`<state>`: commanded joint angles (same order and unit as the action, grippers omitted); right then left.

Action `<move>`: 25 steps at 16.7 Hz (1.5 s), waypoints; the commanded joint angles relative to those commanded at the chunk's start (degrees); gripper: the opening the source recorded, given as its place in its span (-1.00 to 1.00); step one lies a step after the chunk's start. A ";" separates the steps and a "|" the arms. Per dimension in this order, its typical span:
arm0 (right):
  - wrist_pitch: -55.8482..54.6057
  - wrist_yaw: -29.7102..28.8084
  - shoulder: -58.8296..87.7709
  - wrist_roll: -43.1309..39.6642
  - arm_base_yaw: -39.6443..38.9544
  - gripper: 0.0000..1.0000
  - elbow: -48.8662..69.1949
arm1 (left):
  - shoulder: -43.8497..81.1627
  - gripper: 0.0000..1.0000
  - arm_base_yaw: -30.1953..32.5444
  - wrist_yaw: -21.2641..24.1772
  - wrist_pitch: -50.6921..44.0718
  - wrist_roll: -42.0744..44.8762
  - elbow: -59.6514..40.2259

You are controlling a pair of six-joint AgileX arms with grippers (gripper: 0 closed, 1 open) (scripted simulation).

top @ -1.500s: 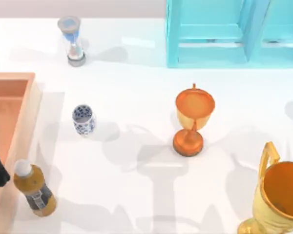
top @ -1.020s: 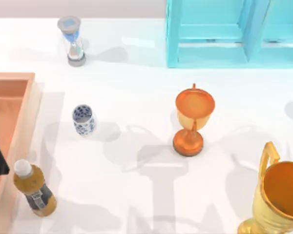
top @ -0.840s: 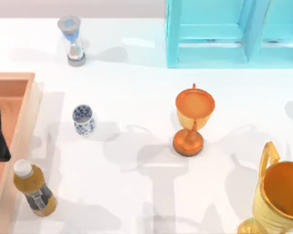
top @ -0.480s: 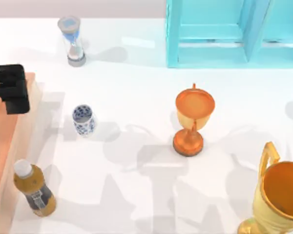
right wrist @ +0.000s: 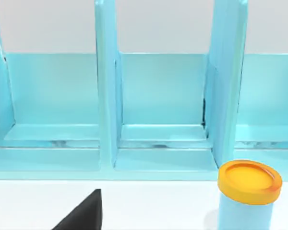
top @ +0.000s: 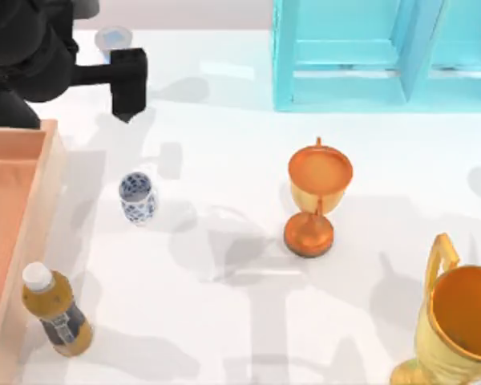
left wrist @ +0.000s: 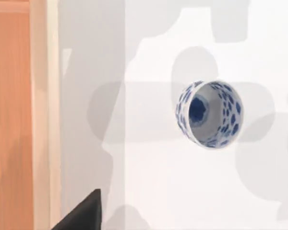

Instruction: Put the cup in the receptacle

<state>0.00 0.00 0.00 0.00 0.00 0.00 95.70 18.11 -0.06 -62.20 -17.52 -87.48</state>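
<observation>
The cup (top: 136,198), small, white with a blue pattern, stands upright on the white table just right of the receptacle (top: 16,216), a wooden tray with a reddish floor at the left edge. My left gripper (top: 128,90) hangs over the table behind the cup, apart from it and holding nothing. The left wrist view looks straight down into the cup (left wrist: 209,113), with the receptacle's wall (left wrist: 41,120) beside it. My right gripper (right wrist: 81,218) faces the turquoise shelf.
An orange goblet trophy (top: 318,196) stands mid-table and a golden handled trophy (top: 457,329) at the front right. A tea bottle (top: 54,311) sits by the tray's front. An hourglass (top: 112,38) is half hidden behind my left arm. The turquoise shelf (top: 385,52) lines the back; an orange-lidded container (right wrist: 247,196) stands before it.
My left arm has swung from over the tray at the left edge toward the back and to the right, ending behind the cup. The cup has not moved.
</observation>
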 joint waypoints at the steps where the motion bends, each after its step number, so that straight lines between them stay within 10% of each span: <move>1: 0.00 0.00 0.00 0.00 0.00 1.00 0.00 | 4.49 1.00 0.92 0.03 -2.92 -0.77 -4.15; 10: 0.00 0.00 0.00 0.00 0.00 1.00 0.00 | 27.17 1.00 5.65 0.23 -17.53 -4.60 -25.07; 25: 0.00 0.00 0.00 0.00 0.00 1.00 0.00 | 29.75 1.00 5.50 0.25 0.96 -4.42 -9.32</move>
<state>0.00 0.00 0.00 0.00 0.00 0.00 125.45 23.62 0.19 -61.25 -21.94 -96.80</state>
